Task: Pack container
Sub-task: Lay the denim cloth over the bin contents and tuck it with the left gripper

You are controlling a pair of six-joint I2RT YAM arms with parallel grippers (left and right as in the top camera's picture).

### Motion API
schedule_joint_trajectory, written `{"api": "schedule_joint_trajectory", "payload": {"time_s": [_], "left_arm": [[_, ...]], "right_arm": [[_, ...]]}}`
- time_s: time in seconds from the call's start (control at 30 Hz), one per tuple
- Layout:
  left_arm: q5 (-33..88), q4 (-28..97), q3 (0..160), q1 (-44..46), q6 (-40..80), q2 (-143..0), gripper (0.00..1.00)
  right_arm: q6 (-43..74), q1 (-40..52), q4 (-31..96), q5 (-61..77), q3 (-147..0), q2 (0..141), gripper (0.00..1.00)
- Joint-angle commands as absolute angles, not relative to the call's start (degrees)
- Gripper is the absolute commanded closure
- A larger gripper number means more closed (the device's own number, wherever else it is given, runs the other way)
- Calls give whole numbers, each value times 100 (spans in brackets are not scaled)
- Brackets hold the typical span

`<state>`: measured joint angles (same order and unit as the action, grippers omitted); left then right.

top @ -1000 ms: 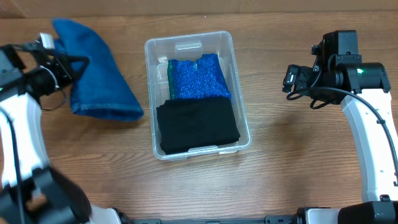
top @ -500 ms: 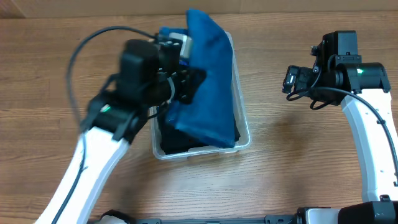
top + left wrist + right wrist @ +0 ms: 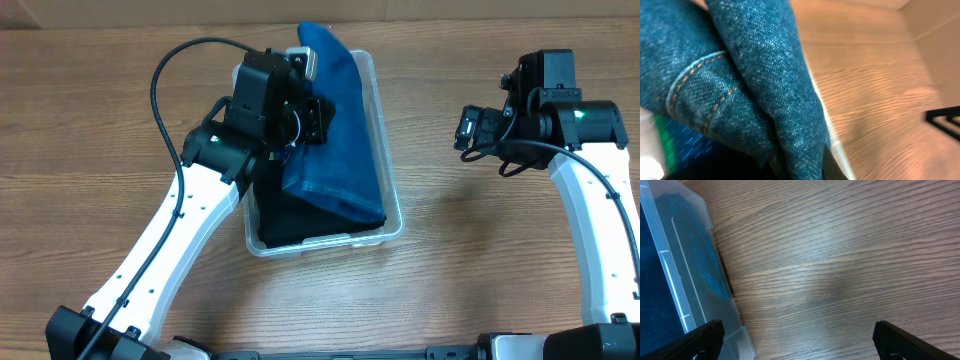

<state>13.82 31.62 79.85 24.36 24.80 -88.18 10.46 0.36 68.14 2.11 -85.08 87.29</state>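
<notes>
**Jeans held over the container**

Clear container (image 3: 396, 205) in the middle of the tabletop (image 3: 480, 270), long side running away from the robot. Inside, at the near end, a folded black cloth (image 3: 310, 225) lying flat.

Left arm stretched across the container's left wall, left claw (image 3: 320, 118) above the far half. Pinched together on a fold of jeans (image 3: 340, 160), fingers largely buried in the cloth. Jeans slanting from beyond the far rim down along the right wall, lower edge resting on the black cloth. Up close from the left wrist: denim with orange stitching filling most of the view, a sliver of sparkly blue cloth (image 3: 690, 147) and a green edge (image 3: 666, 150) showing beneath it.

Right claw (image 3: 466, 128) off to the right of the container, well apart from it, above bare tabletop. Fingers (image 3: 705, 337) spread wide, nothing between them. From the right wrist: only wood grain below, and the container's right wall at the left edge of the view.
</notes>
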Motion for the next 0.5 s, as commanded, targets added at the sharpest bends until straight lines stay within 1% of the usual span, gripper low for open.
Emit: {"api": "schedule_joint_trajectory", "payload": {"time_s": [0.0, 0.03, 0.1, 0.2, 0.37, 0.43, 0.47], "left_arm": [[493, 3734, 8171, 2416, 2246, -8855, 96], [526, 3830, 8171, 2366, 1964, -9021, 96], [1020, 3743, 8171, 2290, 1564, -9288, 96], [1605, 3468, 8171, 2209, 1476, -9649, 96], [1566, 3503, 8171, 2132, 1494, -9979, 95], [1236, 3771, 8182, 1975, 1498, -9883, 92], [1015, 3922, 8204, 1885, 1500, -9800, 94]], "right_arm": [[1050, 25, 6783, 161, -8552, 8698, 0], [1050, 25, 6781, 161, -8552, 8698, 0], [1050, 25, 6785, 161, -8552, 8698, 0], [1050, 25, 6814, 158, -8552, 8698, 0], [1048, 25, 6827, 158, -8552, 8698, 0], [1048, 25, 6827, 158, -8552, 8698, 0], [1048, 25, 6827, 158, -8552, 8698, 0]]}}
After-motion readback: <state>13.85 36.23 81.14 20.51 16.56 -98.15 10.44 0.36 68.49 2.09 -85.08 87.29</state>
